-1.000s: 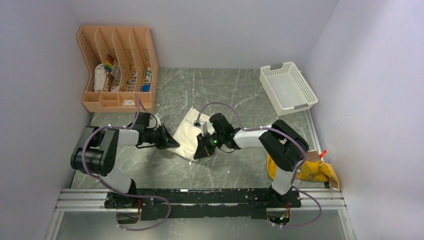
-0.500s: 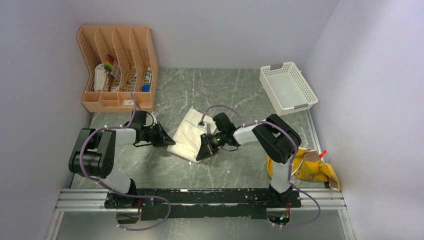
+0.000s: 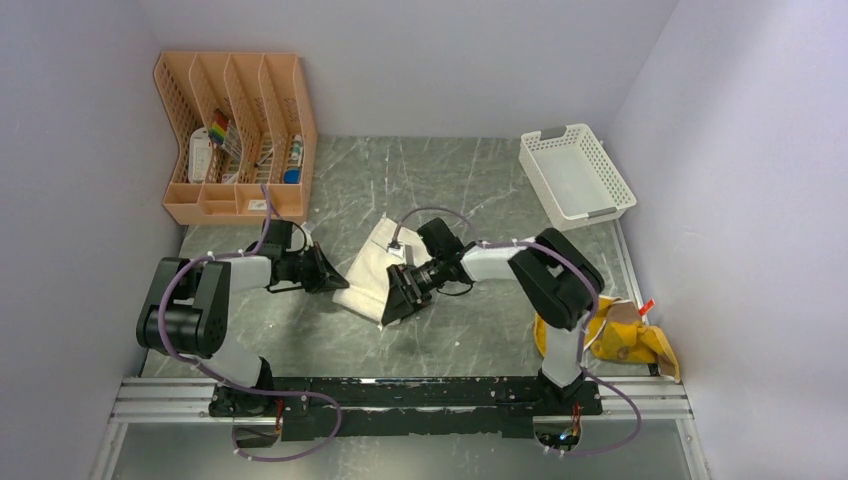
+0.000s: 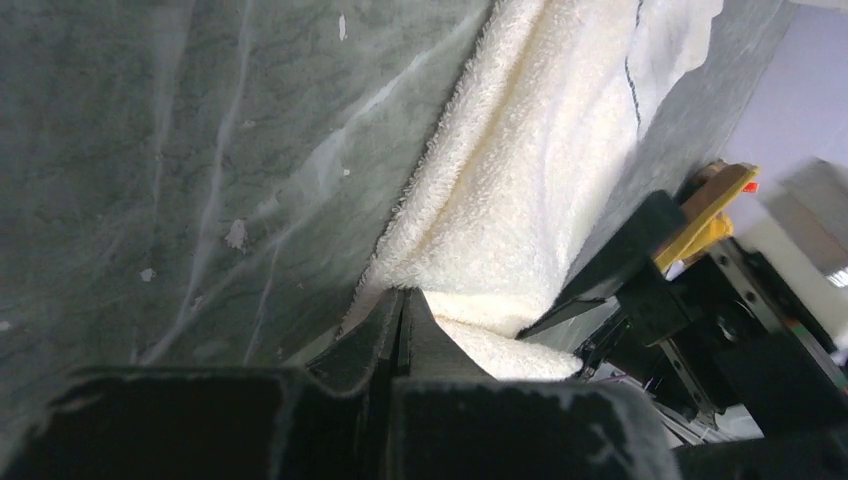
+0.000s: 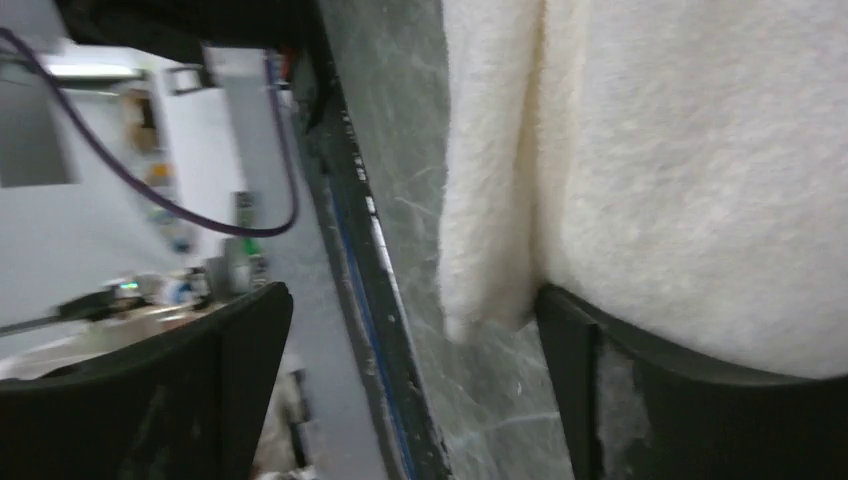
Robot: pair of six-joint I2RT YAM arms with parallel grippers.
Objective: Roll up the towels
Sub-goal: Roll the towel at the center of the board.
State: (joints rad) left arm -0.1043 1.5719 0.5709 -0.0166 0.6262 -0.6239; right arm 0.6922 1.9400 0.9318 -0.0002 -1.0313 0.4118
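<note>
The cream-white towel (image 3: 372, 265) lies folded in the middle of the table, its pile showing in the left wrist view (image 4: 520, 170) and the right wrist view (image 5: 680, 150). My left gripper (image 3: 335, 280) is shut, its tips (image 4: 403, 300) pinching the towel's left edge. At the towel's near corner my right gripper (image 3: 392, 303) stands wide open (image 5: 412, 300). One finger (image 5: 600, 360) lies under the cloth, the other is well clear. A mustard-yellow towel (image 3: 615, 340) is bunched at the right near the rail, with a brown one (image 3: 627, 312) on top.
A white mesh basket (image 3: 577, 175) stands at the back right. An orange file organizer (image 3: 235, 135) with small items stands at the back left. A metal rail (image 3: 400, 395) runs along the table's near edge.
My right gripper has opened and let go of the towel's near corner. My left gripper has shifted a little to the left.
</note>
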